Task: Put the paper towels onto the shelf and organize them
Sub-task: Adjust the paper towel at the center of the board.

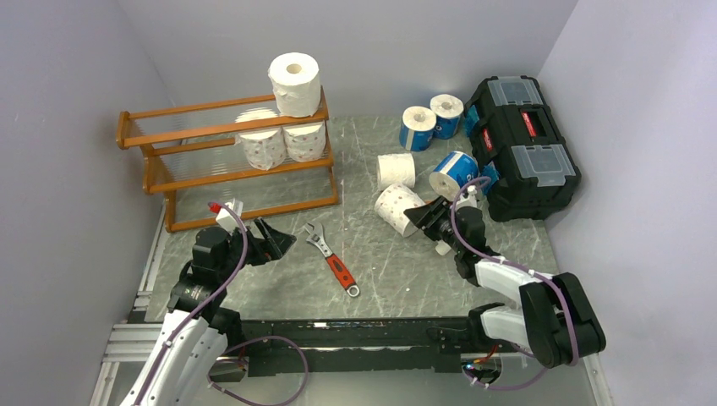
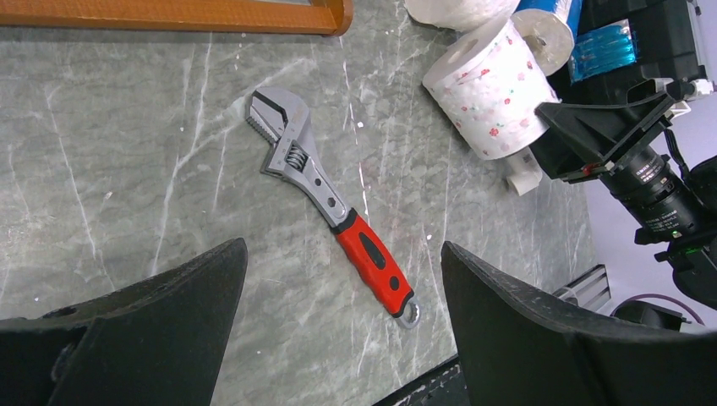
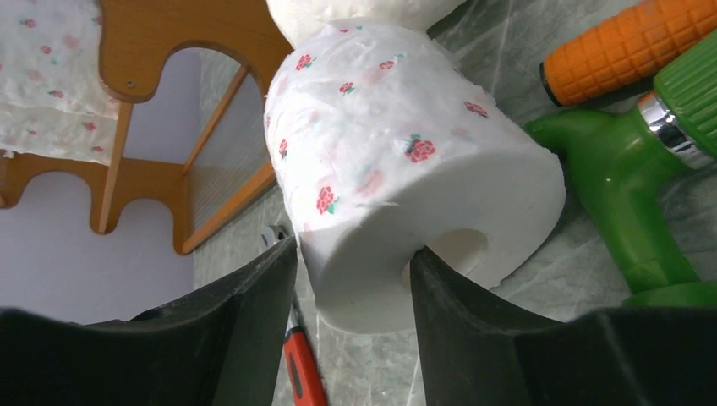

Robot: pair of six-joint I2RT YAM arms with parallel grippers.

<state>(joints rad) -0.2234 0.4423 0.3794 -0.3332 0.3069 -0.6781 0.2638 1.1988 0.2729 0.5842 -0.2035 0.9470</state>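
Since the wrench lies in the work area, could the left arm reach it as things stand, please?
Probably yes: the left gripper hangs open close to the wrench, with only bare table between them.

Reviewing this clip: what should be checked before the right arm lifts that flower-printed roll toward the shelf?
1. Right gripper jaws straddle the printed roll wall, one in the core: ok.
2. Grip fully closed: not ok, still closing.
3. Roll off the table: not ok, it rests there.
4. Free room on the shelf left of the stored rolls: ok.
5. Left gripper open and empty: ok.
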